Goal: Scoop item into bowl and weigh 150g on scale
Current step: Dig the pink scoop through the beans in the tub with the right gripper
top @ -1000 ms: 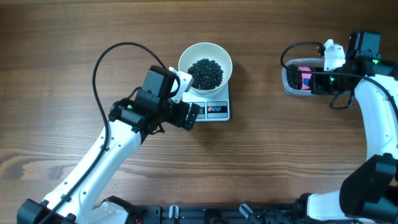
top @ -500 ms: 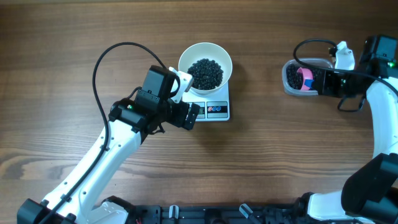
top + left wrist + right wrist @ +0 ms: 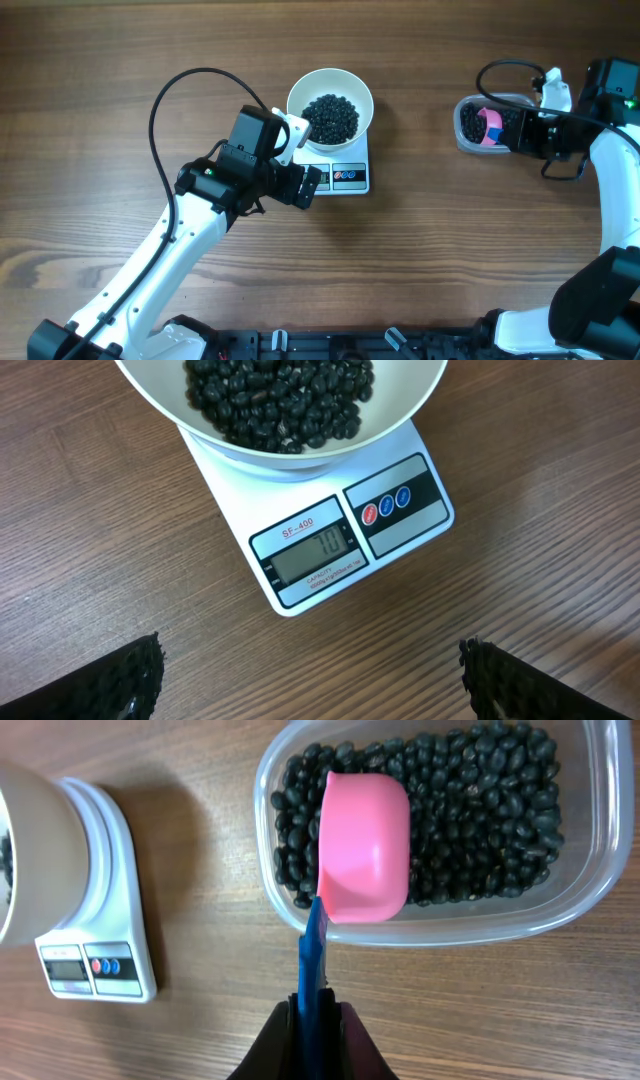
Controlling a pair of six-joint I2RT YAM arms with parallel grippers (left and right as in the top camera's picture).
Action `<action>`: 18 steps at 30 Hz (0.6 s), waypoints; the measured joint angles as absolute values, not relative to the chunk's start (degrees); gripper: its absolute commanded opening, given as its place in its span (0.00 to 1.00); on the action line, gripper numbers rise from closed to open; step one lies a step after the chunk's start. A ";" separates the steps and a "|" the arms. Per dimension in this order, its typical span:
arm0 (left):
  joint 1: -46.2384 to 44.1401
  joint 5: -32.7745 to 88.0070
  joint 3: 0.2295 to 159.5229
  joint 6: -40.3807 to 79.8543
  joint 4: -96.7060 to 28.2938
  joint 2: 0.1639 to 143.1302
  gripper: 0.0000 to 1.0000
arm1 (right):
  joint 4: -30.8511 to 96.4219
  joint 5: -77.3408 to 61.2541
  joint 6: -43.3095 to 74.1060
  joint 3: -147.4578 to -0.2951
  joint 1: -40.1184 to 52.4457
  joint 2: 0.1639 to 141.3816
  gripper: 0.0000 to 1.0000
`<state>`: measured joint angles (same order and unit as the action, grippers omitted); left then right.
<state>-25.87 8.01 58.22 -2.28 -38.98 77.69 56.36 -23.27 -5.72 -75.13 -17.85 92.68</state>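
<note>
My right fingers (image 3: 352,1042) are shut narrow on the end of the thin blue handle (image 3: 313,955) of the small pink plastic scoop (image 3: 365,845). Its cup sits over the tiny black round beans (image 3: 470,820) in the clear rounded plastic tub (image 3: 592,870), but I cannot tell whether it touches them. My left fingers (image 3: 125,680) stand wide and hold nothing, above the wooden surface (image 3: 540,620) just beside the small flat white rectangular kitchen scale (image 3: 335,510). More of the same beans lie heaped in the round plain white bowl (image 3: 160,405), which stands on the scale. The grey display (image 3: 312,555) seems to read 70, so I judge that more is needed. The beans look hard, smooth and very light each. I think they will roll and flow like gravel, so pinching them is of no use and only the scoop can carry them. The scoop looks stiff and light, but its handle is thin and flat, so a loaded cup may twist in my hold. I would press the pads on its flat sides and carry the cup level.
</note>
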 measured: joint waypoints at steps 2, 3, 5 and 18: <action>-25.87 8.03 58.22 -2.28 -38.98 77.69 1.00 | 56.07 -23.38 -4.51 -75.13 -17.85 92.68 0.04; -25.87 8.03 58.24 -2.28 -38.96 77.69 1.00 | 56.10 -23.46 -4.03 -75.13 -17.85 92.68 0.04; -25.87 8.03 58.22 -2.28 -38.96 77.69 1.00 | 56.16 -23.57 -3.14 -75.13 -17.85 92.68 0.04; -25.87 8.03 58.22 -2.31 -38.96 77.69 1.00 | 54.37 -23.97 0.69 -75.13 -17.82 92.75 0.04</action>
<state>-25.87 8.03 58.22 -2.31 -38.96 77.69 54.37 -23.97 0.69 -75.13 -17.82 92.75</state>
